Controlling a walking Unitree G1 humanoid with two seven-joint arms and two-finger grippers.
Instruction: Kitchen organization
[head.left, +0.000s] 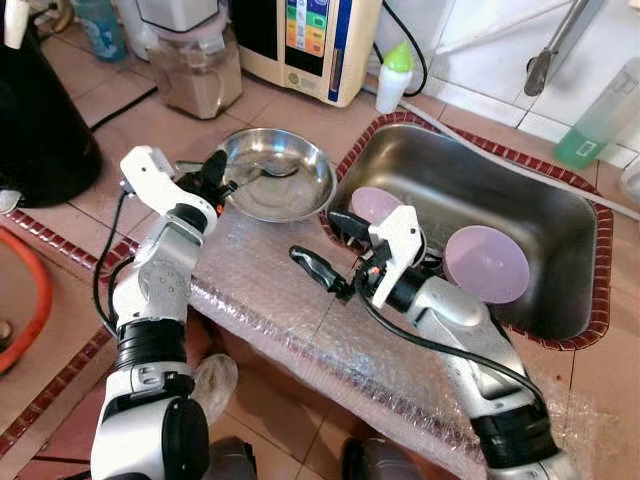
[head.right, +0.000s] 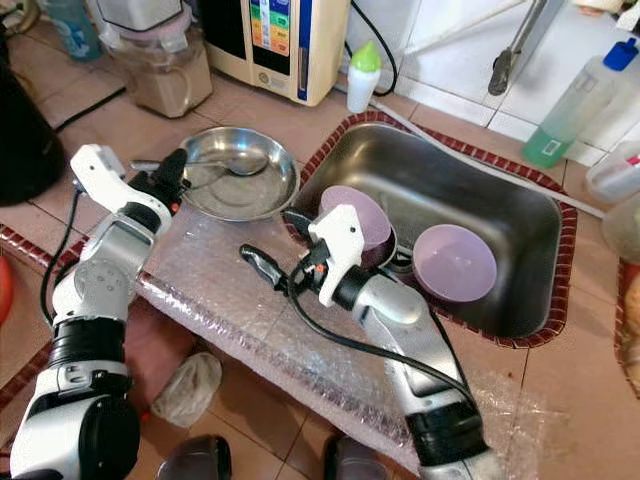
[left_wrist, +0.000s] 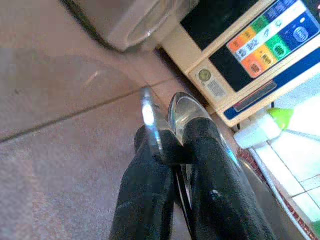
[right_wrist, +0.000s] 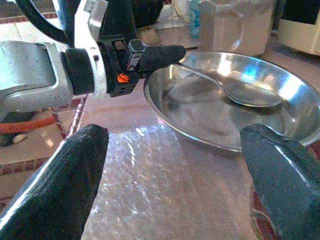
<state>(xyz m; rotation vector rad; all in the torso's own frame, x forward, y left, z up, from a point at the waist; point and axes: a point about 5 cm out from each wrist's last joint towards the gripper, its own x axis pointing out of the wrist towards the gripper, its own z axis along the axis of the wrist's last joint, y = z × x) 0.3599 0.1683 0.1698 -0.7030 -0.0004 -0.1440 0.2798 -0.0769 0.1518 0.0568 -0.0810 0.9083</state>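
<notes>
Now, far left, a dark rounded appliance (head.left: 40, 120) is cut off by the frame edge, and a blender jar (head.left: 195, 70) behind loses its top the same way. Moving in, the left gripper (head.left: 222, 182) sits at the near rim of the steel bowl (head.left: 290, 200), its fingers pinched shut on the handle of the spoon (right_wrist: 240, 90); the left wrist view shows the thin metal handle (left_wrist: 150, 125) clamped between the two black fingers (left_wrist: 150, 190), though everything there is blurred and the spoon's end is hidden behind them. The spoon's scoop rests inside the bowl. The bowl stands on the tiled counter at the far edge of the bubble wrap sheet (head.left: 270, 290), just beside the sink (head.left: 560, 240). Next, the right gripper (head.left: 335, 250) hovers over the bubble wrap with its fingers spread wide, gripping nothing. In the sink lie two lilac plates (head.left: 487, 263); the farther one (head.left: 375, 205) is partly covered by the right wrist. Behind, a white appliance with coloured buttons (head.left: 305, 40) is cropped at the top.
</notes>
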